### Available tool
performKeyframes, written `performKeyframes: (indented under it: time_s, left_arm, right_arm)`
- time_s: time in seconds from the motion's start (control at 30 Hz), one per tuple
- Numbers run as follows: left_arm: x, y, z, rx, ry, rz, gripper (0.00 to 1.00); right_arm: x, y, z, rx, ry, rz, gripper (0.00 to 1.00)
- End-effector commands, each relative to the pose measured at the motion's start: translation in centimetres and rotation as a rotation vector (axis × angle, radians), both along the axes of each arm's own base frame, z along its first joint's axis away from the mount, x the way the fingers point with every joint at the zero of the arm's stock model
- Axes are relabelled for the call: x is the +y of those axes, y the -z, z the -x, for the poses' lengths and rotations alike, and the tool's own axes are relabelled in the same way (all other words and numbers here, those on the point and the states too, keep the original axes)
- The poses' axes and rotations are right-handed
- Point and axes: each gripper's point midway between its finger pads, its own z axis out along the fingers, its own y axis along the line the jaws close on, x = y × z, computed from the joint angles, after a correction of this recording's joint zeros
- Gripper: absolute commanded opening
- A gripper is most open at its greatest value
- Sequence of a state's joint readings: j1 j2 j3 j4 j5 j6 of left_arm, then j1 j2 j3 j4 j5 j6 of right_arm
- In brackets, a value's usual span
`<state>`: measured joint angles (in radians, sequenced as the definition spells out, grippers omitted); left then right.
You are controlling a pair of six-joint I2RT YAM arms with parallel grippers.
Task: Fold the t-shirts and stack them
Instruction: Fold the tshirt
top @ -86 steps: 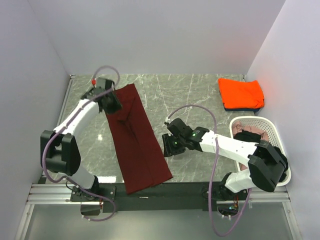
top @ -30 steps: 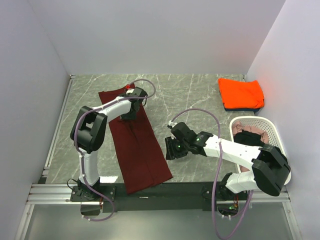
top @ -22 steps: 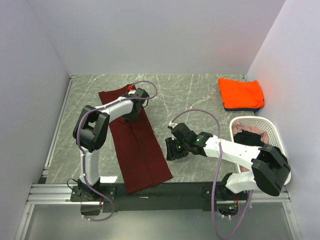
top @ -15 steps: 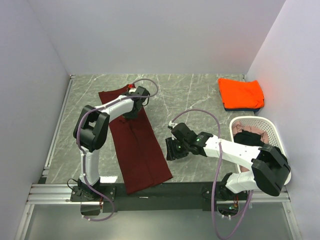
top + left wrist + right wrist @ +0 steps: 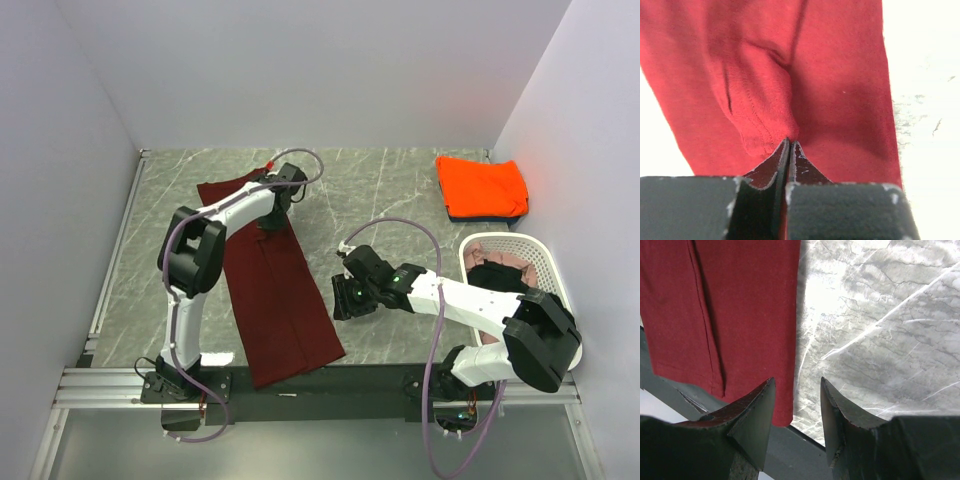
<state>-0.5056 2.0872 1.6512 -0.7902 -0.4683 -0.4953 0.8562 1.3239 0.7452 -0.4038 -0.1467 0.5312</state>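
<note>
My left gripper [image 5: 790,145] is closed on only a small pinch of the maroon t-shirt [image 5: 840,85] toward the far edge, and my right gripper [image 5: 797,392] is open and empty, so the cloth may slip out.

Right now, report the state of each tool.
Left tool: closed, pinching a fold of the maroon t-shirt.
Right tool: open, holding nothing.

You see a matt, fine-knit maroon cloth shirt [image 5: 840,100] on a polished, veined grey stone-look table [image 5: 880,315].
</note>
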Motion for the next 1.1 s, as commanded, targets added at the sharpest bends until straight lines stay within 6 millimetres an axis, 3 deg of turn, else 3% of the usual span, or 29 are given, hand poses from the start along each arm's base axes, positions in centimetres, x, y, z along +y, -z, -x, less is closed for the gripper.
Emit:
performKeyframes:
  time_s: [0.0,0.23,0.37,0.47,0.67,0.77,0.87,0.9,0.97,1.0,1.07]
  left_arm:
    - [-2.0,0.8,0.2,0.042,0.008,0.076,0.06]
    - [-2.8,2.0,0.8,0.076,-0.020,0.123,0.16]
    - [-2.8,-0.2,0.2,0.025,-0.041,0.138,0.43]
    - [-3.3,-3.5,-0.4,-0.043,-0.045,0.188,0.54]
    - [-2.6,-8.7,-1.4,-0.154,-0.101,0.289,0.55]
    - [-1.2,-9.4,-1.4,-0.167,-0.135,0.334,0.53]
    - [0.7,-9.0,-1.1,-0.164,-0.179,0.361,0.52]
    - [1.3,-7.9,-0.5,-0.140,-0.198,0.360,0.52]
    - [2.5,-8.1,0.2,-0.138,-0.221,0.390,0.52]
    - [3.2,-6.6,1.4,-0.104,-0.235,0.379,0.52]
    - [4.1,-6.7,1.9,-0.128,-0.253,0.394,0.53]
  right_arm:
    - [-0.1,-0.5,-0.6,-0.035,0.013,-0.018,0.49]
    - [0.0,-0.4,-0.5,-0.032,0.011,-0.024,0.49]
    - [0.6,-0.9,-1.0,-0.043,0.005,-0.040,0.49]
    - [1.3,-1.2,-1.6,-0.043,-0.001,-0.053,0.49]
    - [2.7,-0.4,-2.6,-0.022,-0.010,-0.056,0.48]
    - [3.2,0.0,-3.1,-0.012,-0.013,-0.054,0.48]
    - [3.6,0.5,-3.8,0.010,0.006,-0.069,0.47]
    - [3.7,0.6,-4.0,0.014,0.015,-0.074,0.47]
    - [3.8,1.2,-4.5,0.030,0.025,-0.061,0.46]
    - [3.8,1.4,-4.7,0.034,0.026,-0.057,0.47]
    - [4.1,2.1,-4.8,0.048,0.022,-0.046,0.46]
